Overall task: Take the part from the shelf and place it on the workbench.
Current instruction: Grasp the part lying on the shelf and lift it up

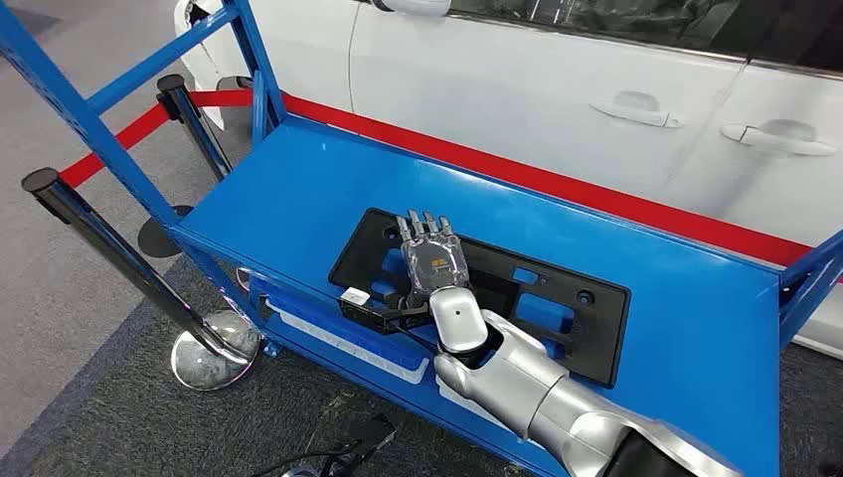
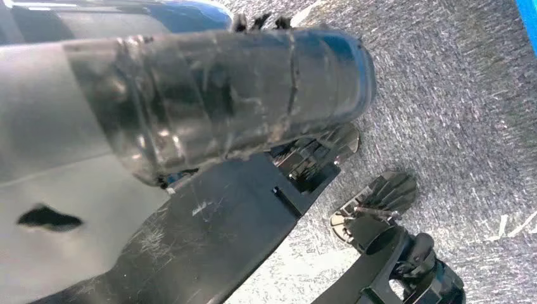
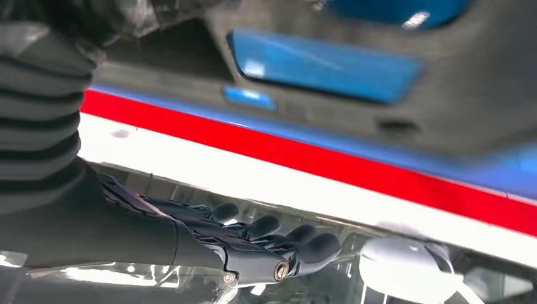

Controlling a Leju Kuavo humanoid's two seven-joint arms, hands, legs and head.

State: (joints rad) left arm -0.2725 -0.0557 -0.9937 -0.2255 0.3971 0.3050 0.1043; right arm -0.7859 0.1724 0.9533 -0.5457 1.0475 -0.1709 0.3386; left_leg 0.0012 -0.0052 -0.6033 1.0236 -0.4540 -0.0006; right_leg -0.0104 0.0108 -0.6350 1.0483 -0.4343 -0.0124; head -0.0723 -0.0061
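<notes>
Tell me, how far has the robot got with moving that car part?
Looks early or nearly finished; the pictures alone can't say which. The flat black plastic frame part lies on the blue metal surface. The right hand is stretched flat over it, fingers extended, not visibly gripping. Whether this surface is the shelf or the workbench is unclear. If shelf, grasping, lifting and carrying all remain.

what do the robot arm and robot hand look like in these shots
The right arm is glossy silver in rounded segments, with a white oval wrist cover. The right robot hand has a grey back under clear film and dark fingers. A grey ribbed cover sits behind it in the right wrist view.
</notes>
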